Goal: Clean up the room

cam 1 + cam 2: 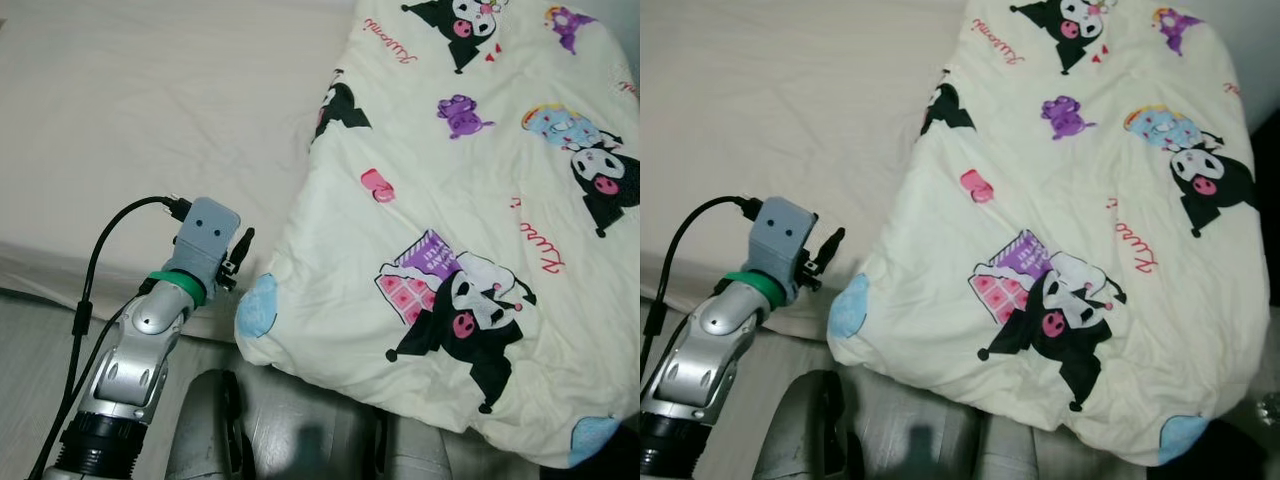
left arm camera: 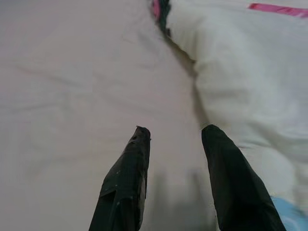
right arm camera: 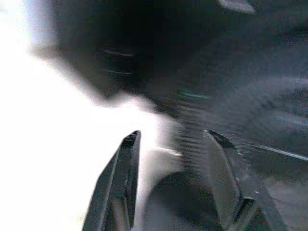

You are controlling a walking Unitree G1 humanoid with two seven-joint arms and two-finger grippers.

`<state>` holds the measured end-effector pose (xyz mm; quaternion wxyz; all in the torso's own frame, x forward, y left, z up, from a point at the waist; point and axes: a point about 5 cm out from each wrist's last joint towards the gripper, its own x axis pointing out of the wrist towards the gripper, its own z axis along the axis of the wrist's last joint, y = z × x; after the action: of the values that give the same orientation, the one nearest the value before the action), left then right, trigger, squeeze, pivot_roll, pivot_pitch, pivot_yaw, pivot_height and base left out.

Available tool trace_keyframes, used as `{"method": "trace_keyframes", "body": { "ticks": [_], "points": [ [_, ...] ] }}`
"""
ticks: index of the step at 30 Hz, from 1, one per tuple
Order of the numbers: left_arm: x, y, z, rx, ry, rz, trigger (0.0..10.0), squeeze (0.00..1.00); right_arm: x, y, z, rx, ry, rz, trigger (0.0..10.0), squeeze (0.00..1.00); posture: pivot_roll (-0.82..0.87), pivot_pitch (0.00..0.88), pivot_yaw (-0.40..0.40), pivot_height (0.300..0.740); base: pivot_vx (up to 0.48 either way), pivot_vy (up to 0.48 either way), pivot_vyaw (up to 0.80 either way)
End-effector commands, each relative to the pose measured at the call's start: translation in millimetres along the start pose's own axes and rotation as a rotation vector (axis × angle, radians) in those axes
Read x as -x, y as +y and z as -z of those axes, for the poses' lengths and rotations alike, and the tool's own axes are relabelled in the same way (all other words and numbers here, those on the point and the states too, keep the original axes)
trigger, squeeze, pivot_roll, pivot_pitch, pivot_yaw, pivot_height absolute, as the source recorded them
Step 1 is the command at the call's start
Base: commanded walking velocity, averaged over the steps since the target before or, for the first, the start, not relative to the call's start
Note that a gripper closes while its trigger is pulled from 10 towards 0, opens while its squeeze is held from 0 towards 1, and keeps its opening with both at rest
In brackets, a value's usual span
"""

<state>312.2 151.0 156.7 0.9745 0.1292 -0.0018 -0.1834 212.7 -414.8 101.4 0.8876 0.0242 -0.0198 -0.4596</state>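
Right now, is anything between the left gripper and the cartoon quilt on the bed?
Nothing visible. The left gripper, fingers apart, hovers over the bare sheet, and the quilt edge lies just beside it.

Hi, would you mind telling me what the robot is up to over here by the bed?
The robot stands at a bed with a plain mattress. A cream cartoon-print quilt lies bunched on the bed's right side, its near corner hanging over the edge. The left end effector is open and empty, raised over the mattress just beside the quilt's edge and holding nothing. The right end effector is open too, in a blurred, dark view.
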Motion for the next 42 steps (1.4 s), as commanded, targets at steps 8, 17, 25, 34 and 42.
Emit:
{"method": "trace_keyframes", "body": {
  "ticks": [8, 17, 25, 34, 42],
  "points": [
    [29.9, -32.3, 26.9, 0.256, 0.169, 0.365, 10.0, 0.00, 33.2, 110.2, -20.4, -0.113, -0.142, -0.439, 10.0, 0.00, 0.03, 0.183, 0.045, 0.585, 0.000, 0.000, 0.00],
    [7.3, -57.9, 51.1, -0.051, 0.170, 0.230, 10.0, 0.00, 43.2, 139.0, -20.8, -0.128, -0.132, -0.544, 10.0, 0.00, 0.03, 0.177, 0.020, 0.585, 0.000, 0.000, 0.00],
    [18.2, -29.4, 79.7, -0.380, 0.368, 0.168, 10.0, 0.00, 50.0, 145.3, -15.8, -0.130, -0.101, -0.581, 10.0, 0.00, 0.04, 0.169, 0.029, 0.585, 0.000, 0.000, 0.00],
    [57.3, -4.2, 92.0, -0.157, 0.460, 0.292, 10.0, 0.00, 46.6, 145.8, -13.0, -0.139, -0.078, -0.568, 10.0, 0.00, 0.06, 0.141, 0.027, 0.585, 0.000, 0.000, 0.00],
    [32.1, 29.5, 25.7, 0.046, 0.040, -0.039, 10.0, 0.00, 53.0, 165.3, -29.8, -0.183, -0.119, -0.697, 10.0, 0.00, 0.06, 0.111, 0.007, 0.585, 0.000, 0.000, 0.00]
  ]
}}
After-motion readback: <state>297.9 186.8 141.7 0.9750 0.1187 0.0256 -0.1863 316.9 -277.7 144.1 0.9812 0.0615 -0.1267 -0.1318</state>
